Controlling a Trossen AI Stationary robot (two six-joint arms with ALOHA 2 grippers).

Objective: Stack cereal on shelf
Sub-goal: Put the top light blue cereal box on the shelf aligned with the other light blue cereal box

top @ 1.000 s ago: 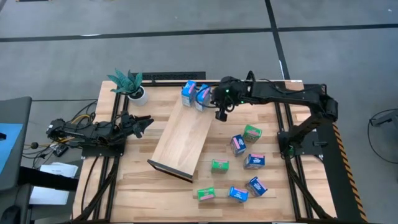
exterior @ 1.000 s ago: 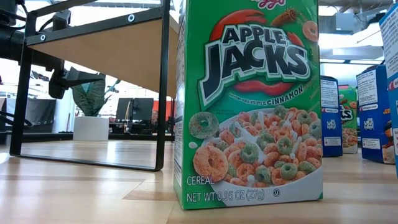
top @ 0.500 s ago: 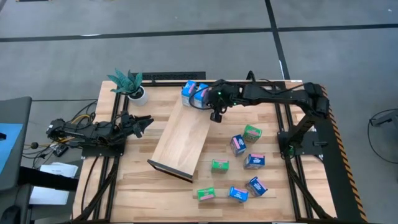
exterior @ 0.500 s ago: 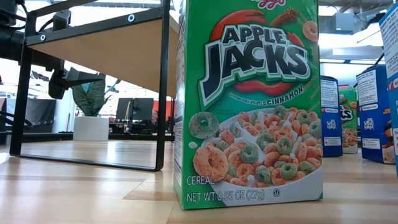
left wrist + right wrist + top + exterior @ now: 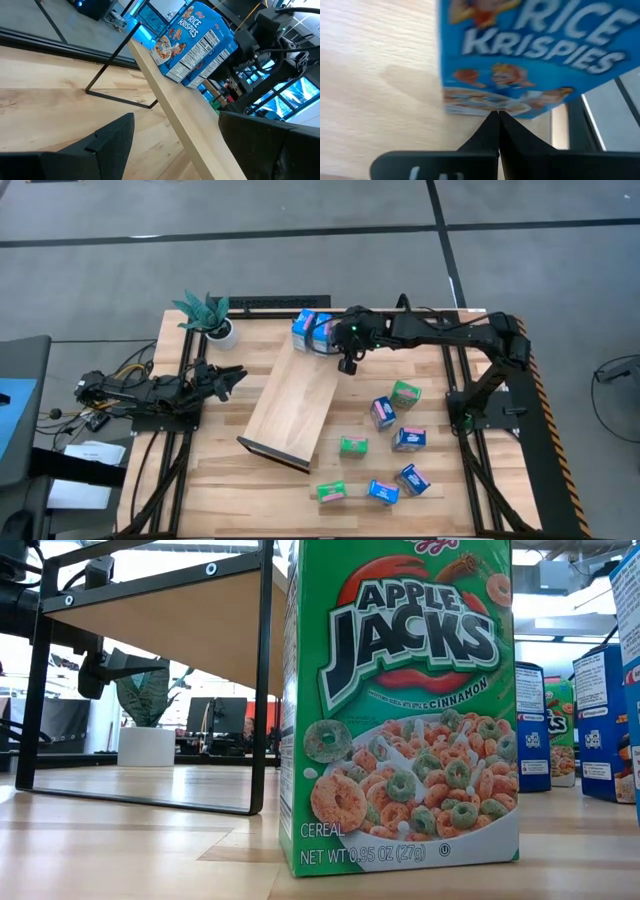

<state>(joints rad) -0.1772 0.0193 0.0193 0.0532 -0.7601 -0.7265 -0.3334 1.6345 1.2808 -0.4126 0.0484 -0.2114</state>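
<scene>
**Careful: closed right jaws nudging the shelved boxes**

Right gripper [image 5: 343, 363] has its jaws fully closed, holding nothing, tips right against a blue carton [image 5: 530, 55] on the shelf [image 5: 295, 402] end near the counter's far edge. I'd worry a push topples it or its neighbour off. Left gripper [image 5: 232, 378] waits by the left edge, jaws wide, empty. Seven cartons sit loose toward the near right corner.

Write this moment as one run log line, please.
right hand: shut, against blue cartons on shelf | left hand: open, waiting at table's left | seven cartons on table
</scene>
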